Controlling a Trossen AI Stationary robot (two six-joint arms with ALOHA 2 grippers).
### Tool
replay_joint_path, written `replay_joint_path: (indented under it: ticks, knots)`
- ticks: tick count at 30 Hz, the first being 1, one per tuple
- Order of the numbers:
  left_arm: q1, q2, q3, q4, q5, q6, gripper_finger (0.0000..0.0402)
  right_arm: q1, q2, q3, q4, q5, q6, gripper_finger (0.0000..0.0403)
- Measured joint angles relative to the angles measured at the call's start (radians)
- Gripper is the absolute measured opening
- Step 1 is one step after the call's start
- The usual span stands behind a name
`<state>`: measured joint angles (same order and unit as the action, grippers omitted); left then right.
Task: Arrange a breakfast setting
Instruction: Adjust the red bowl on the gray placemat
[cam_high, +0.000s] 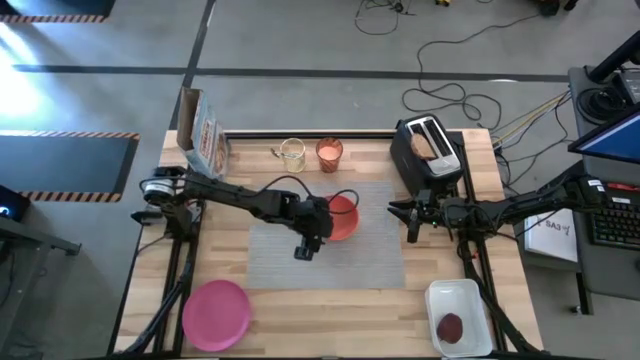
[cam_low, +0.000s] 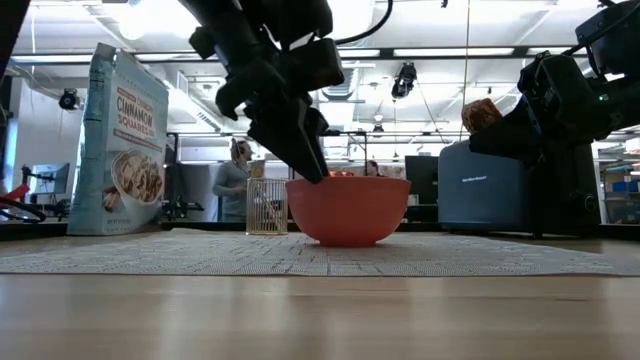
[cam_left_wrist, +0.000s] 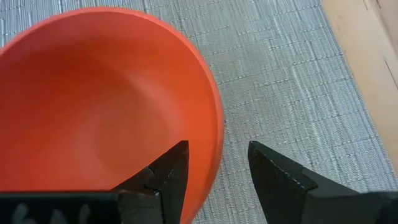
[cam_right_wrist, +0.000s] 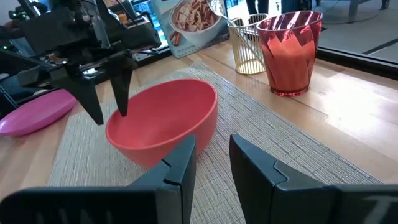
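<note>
Red bowl (cam_high: 342, 217) sitting on grey placemat (cam_high: 370, 260) mid-worktop. Left gripper (cam_left_wrist: 217, 171) straddling its near rim, fingers parted, gripping nothing. Right gripper (cam_right_wrist: 212, 163) waiting beside, fingers open, empty. Judgement: close fingers on rim to grip bowl; pink plate (cam_high: 216, 314) off mat.

Left arm is reaching in from the left edge toward mid-tabletop, wrist angling down; left gripper (cam_high: 322, 222) is hanging low with jaws parted. Right arm is stretching in from the right side, held level; right gripper (cam_high: 411, 218) is hovering off the tabletop, jaws slightly apart.
</note>
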<state>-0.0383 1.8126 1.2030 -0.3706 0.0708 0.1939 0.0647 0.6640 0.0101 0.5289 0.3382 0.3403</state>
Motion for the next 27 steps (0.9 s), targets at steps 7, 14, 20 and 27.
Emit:
replay_joint_path:
  ticks: [7, 14, 20, 27]
  knots:
    - [0.000, 0.018, -0.006, 0.001, 0.000, 0.029, 0.0151, 0.000, 0.000, 0.000, 0.000, 0.000, 0.000, 0.0086]
    - [0.000, 0.050, -0.006, 0.004, -0.007, 0.038, 0.0131, 0.000, 0.000, 0.000, 0.000, 0.000, 0.000, 0.0086]
    - [0.001, 0.048, -0.006, 0.004, -0.046, 0.040, 0.0075, 0.000, 0.000, 0.000, 0.000, 0.000, 0.000, 0.0086]
    - [0.002, 0.047, -0.004, 0.004, -0.064, 0.057, 0.0006, 0.000, 0.000, 0.000, 0.000, 0.000, 0.000, 0.0086]
